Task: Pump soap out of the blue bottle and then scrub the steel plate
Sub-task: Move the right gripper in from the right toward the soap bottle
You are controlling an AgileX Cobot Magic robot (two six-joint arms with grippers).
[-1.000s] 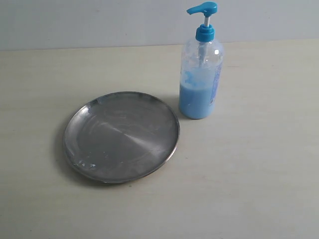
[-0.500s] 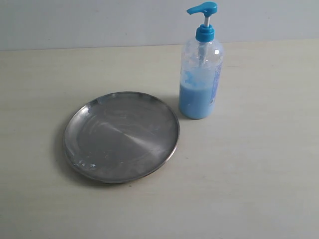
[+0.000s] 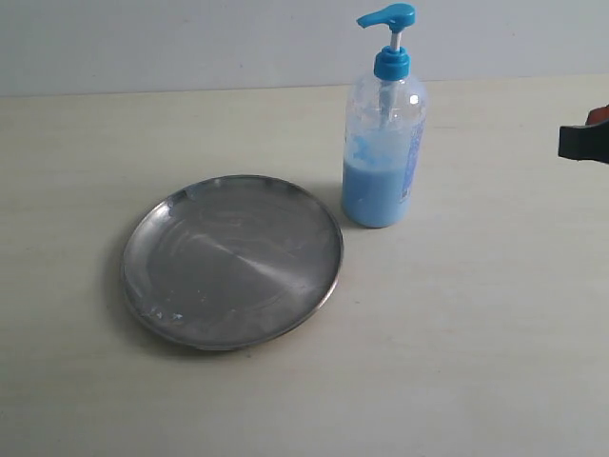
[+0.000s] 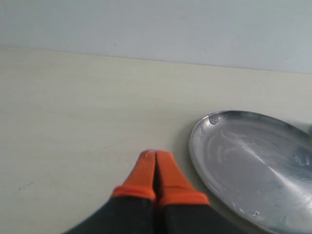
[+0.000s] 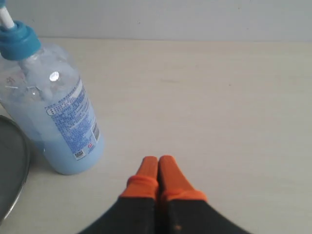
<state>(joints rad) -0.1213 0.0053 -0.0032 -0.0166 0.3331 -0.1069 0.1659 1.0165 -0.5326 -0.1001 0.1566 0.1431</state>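
Observation:
The blue bottle [image 3: 383, 143] stands upright on the table, its pump head [image 3: 388, 16] raised and light-blue soap filling its lower half. Just left of it lies the steel plate [image 3: 231, 260], streaky, with a few pale flecks near its front-left rim. My right gripper [image 3: 582, 141] shows only as a dark, orange-tipped shape at the right edge, well apart from the bottle. In the right wrist view it [image 5: 158, 158] is shut and empty, with the bottle [image 5: 56, 117] off to one side. My left gripper [image 4: 156, 153] is shut and empty over bare table beside the plate's rim [image 4: 195, 146].
A pale wall [image 3: 190, 43] runs behind the light wooden table [image 3: 476, 314]. Nothing else stands on the table in these views.
My right gripper has come into the exterior view at the right edge. The bottle and the plate have not moved.

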